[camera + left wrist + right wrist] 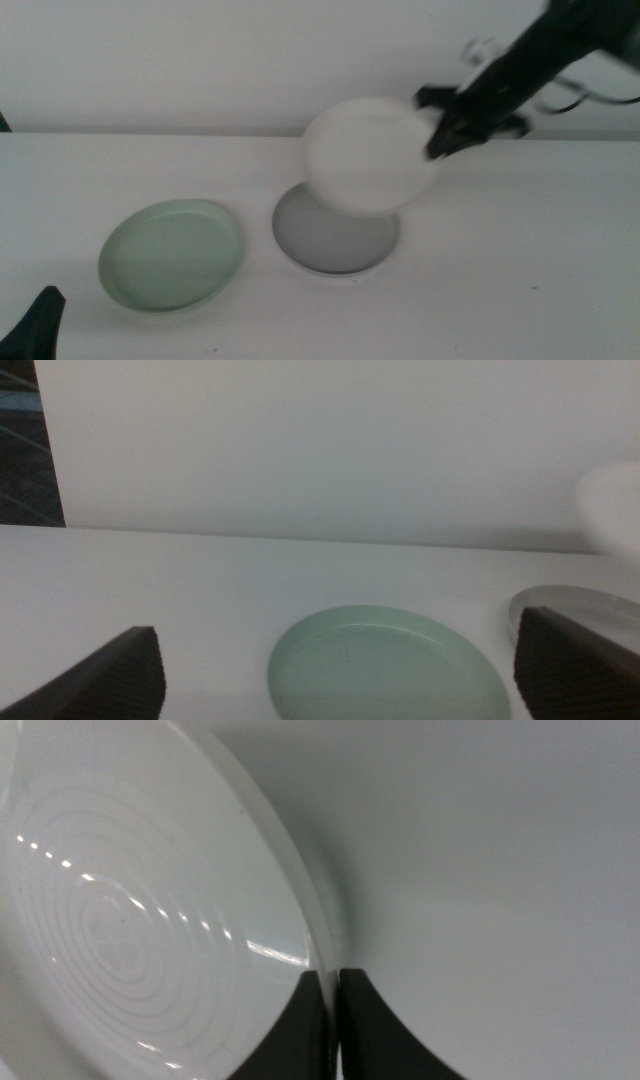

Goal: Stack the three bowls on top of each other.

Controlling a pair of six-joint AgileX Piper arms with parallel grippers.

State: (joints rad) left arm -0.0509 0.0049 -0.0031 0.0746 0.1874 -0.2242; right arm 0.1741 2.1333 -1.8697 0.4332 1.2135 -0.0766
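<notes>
My right gripper [440, 132] is shut on the rim of the white bowl [368, 155] and holds it tilted in the air, over the far part of the grey bowl [335, 238]. The right wrist view shows the white bowl [120, 920] close up, its rim pinched between the jaws of the right gripper [334, 990]. The grey bowl rests on the table at the centre. The mint green bowl [171, 253] lies to its left. My left gripper [340, 670] is open, raised at the near left, facing the green bowl [385, 665] and the grey bowl [575, 605].
A white wall [200, 60] stands behind the white table [520, 280]. The left gripper's tip [35, 325] shows at the bottom left corner of the middle view.
</notes>
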